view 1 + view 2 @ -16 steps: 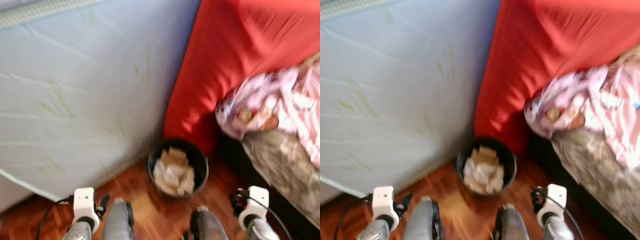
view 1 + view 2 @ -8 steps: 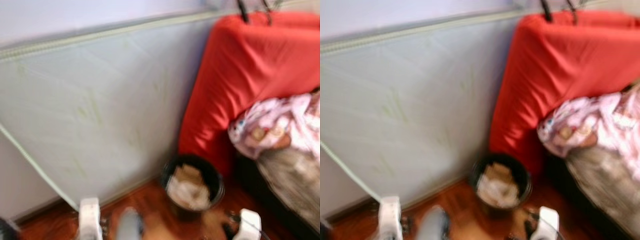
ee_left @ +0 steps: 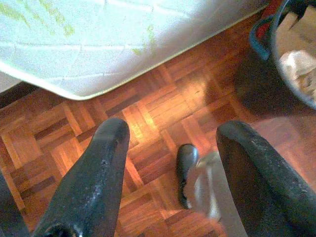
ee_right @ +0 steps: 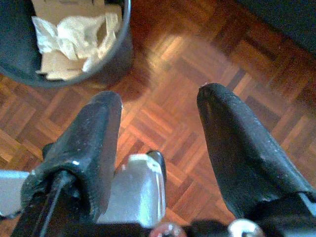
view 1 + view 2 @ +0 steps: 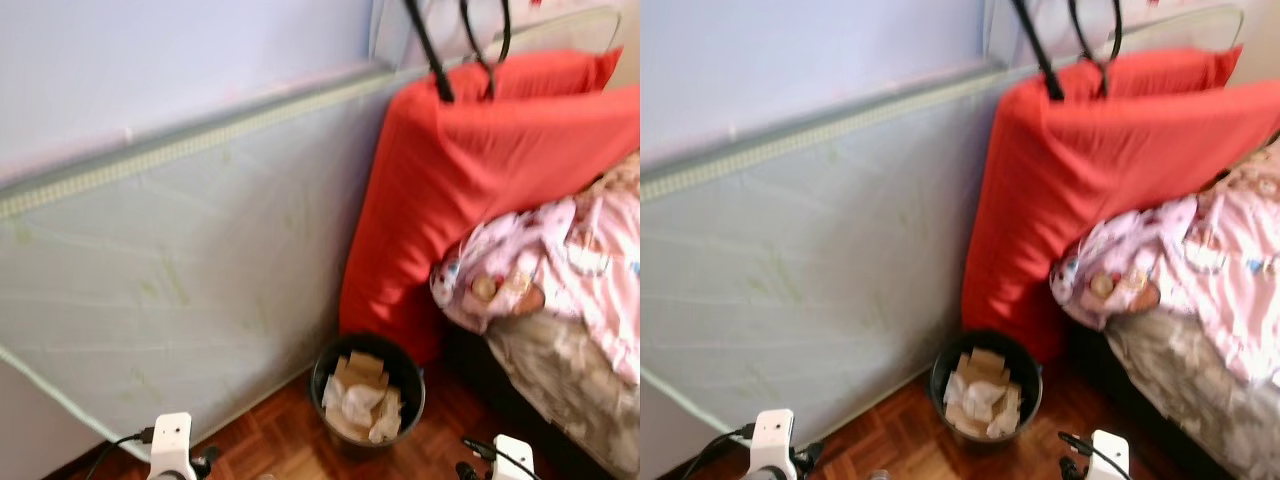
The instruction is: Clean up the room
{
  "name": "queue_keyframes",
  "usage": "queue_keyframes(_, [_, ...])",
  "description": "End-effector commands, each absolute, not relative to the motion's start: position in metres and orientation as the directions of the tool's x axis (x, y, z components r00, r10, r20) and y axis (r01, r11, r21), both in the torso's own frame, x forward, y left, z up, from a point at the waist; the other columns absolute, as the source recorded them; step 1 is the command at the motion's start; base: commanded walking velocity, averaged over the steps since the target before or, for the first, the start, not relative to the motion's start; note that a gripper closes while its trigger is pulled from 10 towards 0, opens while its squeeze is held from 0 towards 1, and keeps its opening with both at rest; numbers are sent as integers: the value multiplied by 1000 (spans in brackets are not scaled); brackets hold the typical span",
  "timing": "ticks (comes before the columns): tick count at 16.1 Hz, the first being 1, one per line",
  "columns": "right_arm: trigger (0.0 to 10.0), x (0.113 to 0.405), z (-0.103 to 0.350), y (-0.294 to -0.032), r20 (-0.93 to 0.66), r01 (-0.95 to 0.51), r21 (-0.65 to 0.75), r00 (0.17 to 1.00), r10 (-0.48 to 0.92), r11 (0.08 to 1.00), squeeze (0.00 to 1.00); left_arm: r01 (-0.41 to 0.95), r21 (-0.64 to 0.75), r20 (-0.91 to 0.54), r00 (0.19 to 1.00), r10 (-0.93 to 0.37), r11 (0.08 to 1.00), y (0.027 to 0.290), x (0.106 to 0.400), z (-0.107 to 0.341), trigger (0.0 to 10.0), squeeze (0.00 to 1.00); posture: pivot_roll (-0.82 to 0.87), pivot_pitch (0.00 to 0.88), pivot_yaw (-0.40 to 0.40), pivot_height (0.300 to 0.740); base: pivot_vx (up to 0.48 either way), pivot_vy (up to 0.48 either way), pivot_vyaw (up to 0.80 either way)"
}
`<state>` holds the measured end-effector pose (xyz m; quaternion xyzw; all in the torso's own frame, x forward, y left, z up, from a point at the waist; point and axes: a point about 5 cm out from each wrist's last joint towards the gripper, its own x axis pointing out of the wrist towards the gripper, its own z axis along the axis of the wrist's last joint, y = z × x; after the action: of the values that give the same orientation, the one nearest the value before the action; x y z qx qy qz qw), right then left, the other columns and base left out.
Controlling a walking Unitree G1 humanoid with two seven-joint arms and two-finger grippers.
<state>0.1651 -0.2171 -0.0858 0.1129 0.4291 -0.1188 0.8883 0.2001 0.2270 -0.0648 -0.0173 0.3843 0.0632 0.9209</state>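
Note:
A black waste bin [image 5: 367,393] full of crumpled paper and cardboard scraps stands on the parquet floor, between a pale mattress and a red-covered bed end. The same bin [image 4: 74,37] lies just beyond my right gripper [image 4: 160,106], which hangs open over bare floor with nothing between its fingers. My left gripper [image 3: 170,148] is open too, above the parquet, with the bin rim [image 3: 276,54] off to one side. Both arms hang low at the bottom of the eye views.
A pale blue mattress [image 5: 170,280] leans against the wall on the left. A red cushion or covered bed end [image 5: 480,170] stands upright on the right, with pink patterned bedding [image 5: 570,260] on the bed beside it. Parquet floor [image 5: 290,450] lies in front.
The camera has tilted up and steadied: the wall, mattress top and black bed frame bars now show. My arms sit lower in the picture. The bin has not moved.

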Motion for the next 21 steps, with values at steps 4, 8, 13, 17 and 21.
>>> queue_keyframes(4, [10000, 169, -84, -217, -791, 311, 103, 602, -111, 945, 0, -152, 11, -738, 666, 111, 988, 223, 206, -65, 10000, 0, 15, 0, -38, 740, 0, 0, 0])
queue_keyframes(8, [10000, 169, -85, -217, -799, 269, 84, 594, -96, 960, 0, -120, 13, -746, 660, 90, 993, 220, 209, -64, 10000, 0, 19, 0, -49, 740, 0, 0, 0])
queue_keyframes(13, [10000, 154, -92, -211, -825, 262, 82, 559, -82, 962, 0, -120, 13, -772, 630, 86, 993, 218, 190, -75, 10000, 0, 14, 0, -22, 740, 0, 0, 0])
queue_keyframes(17, [10000, 144, -96, -213, -838, 286, 69, 536, -100, 956, 0, -119, 14, -771, 631, 86, 993, 218, 183, -77, 10000, 0, 25, 0, -21, 740, 0, 0, 0])
queue_keyframes(21, [10000, 140, -97, -212, -842, 273, 66, 531, -93, 960, 0, -110, 11, -780, 621, 77, 994, 217, 174, -81, 10000, 0, 22, 0, -21, 740, 0, 0, 0])
